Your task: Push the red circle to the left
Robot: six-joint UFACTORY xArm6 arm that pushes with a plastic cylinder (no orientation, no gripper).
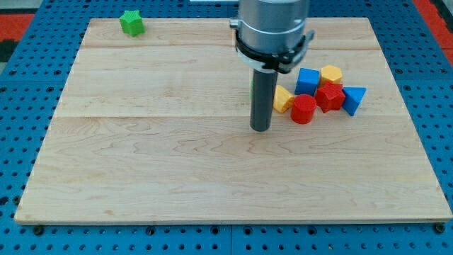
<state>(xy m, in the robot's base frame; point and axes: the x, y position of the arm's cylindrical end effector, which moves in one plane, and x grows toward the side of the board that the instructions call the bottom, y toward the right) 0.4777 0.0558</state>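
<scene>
The red circle is a short red cylinder at the view's right of the wooden board. My tip is the lower end of the dark rod and rests on the board to the view's left of the red circle, with a small gap between them. A yellow block lies between the rod and the red circle, slightly higher in the view. A sliver of a green block shows behind the rod; its shape is hidden.
A cluster sits beside the red circle: a blue cube, a yellow hexagon, a red star-like block and a blue triangle. A green star lies at the board's top left. Blue pegboard surrounds the board.
</scene>
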